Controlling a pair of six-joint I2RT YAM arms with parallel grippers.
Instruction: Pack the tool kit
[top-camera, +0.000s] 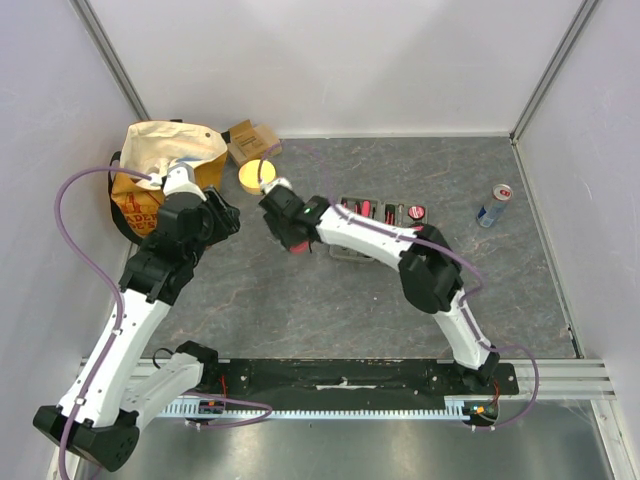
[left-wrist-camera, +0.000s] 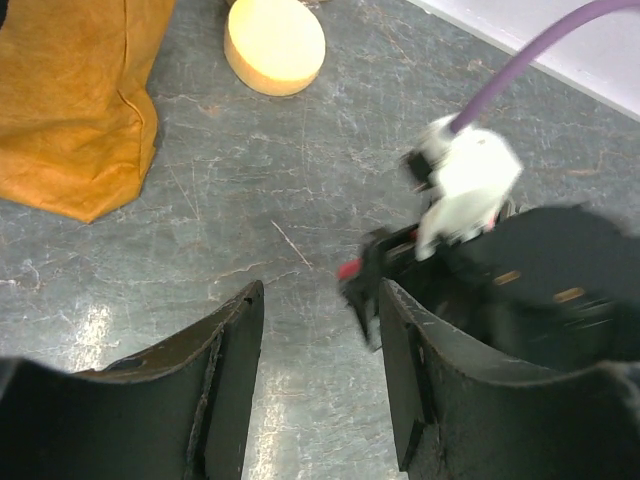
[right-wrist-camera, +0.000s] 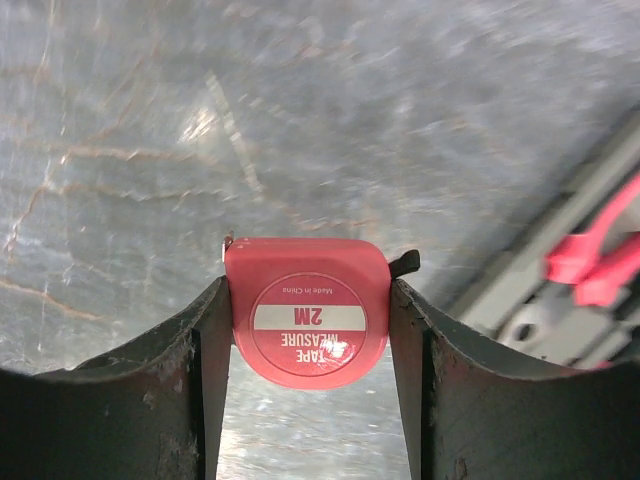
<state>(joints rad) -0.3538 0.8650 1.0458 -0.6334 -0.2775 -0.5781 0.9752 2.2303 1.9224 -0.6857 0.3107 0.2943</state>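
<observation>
**Fig.** Two arms over a grey, marble-veined table (top-camera: 300, 310), listed near to far.

**(a)** R gripper (right-wrist-camera: 308, 300): jaws part-way open and clamped on a red tape measure (right-wrist-camera: 308, 335), w/ one dark finger (right-wrist-camera: 200, 370) pressed flat against each side. The tape measure was a glossy, rounded-square plastic shell w/ a round label reading "TAPE MEASURE 2M". A small black tab stuck out at one upper corner and a metal tip at the other. It was held clear of the table.

**(b)** L gripper (left-wrist-camera: 320, 300): jaws apart, gripping nothing, w/ bare tabletop showing in the gap. Its fingers (left-wrist-camera: 230, 380) were matte black and scuffed, w/ curved inner faces. It faced the R gripper, near it but not touching.

**(c)** Case (right-wrist-camera: 545, 300): lay flat on the table just beside the R gripper, partly under the R arm. It was grey moulded plastic w/ slots, and red-handled tools (right-wrist-camera: 590, 255) sat in it. A small round black-and-red item (top-camera: 416, 212) lay inside its far right corner.

**(d)** Far left: an orange-and-cream bag (top-camera: 165, 170), soft and cloth-like. A brown cardboard box (top-camera: 250, 140) stood beside it, and a smooth, pale yellow disc (top-camera: 258, 175) lay btwn the bag and the R gripper. Far right: a blue-silver drinks can (top-camera: 494, 205), upright, well apart from the case.
</observation>
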